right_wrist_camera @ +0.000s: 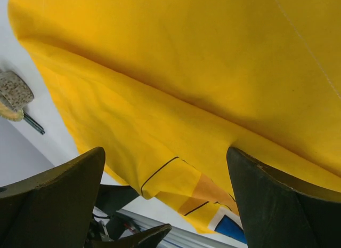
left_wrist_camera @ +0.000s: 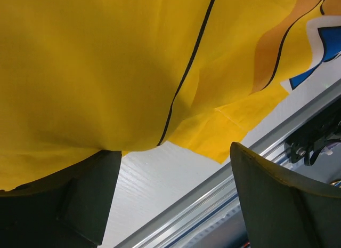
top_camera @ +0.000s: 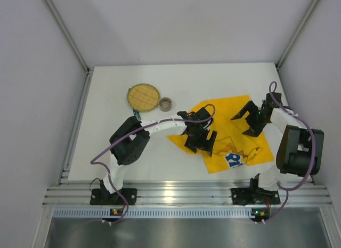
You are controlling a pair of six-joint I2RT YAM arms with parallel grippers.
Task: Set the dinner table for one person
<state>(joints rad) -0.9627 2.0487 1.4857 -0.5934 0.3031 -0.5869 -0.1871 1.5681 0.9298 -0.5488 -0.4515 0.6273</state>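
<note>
White dinner table (top_camera: 106, 104) lies partly hidden beneath yellow cloth (top_camera: 232, 133) and left gripper (top_camera: 201, 145).

Cloth (top_camera: 229, 136) lies on the dinner table (top_camera: 106, 98), right of centre, close to the front rail (top_camera: 181, 192). Round mat (top_camera: 144, 97) sits behind-left of it, small cup (top_camera: 165, 104) just right of the mat. Left gripper (top_camera: 201, 144) is over the cloth's left edge, right gripper (top_camera: 248, 120) over its far-right part.
</note>
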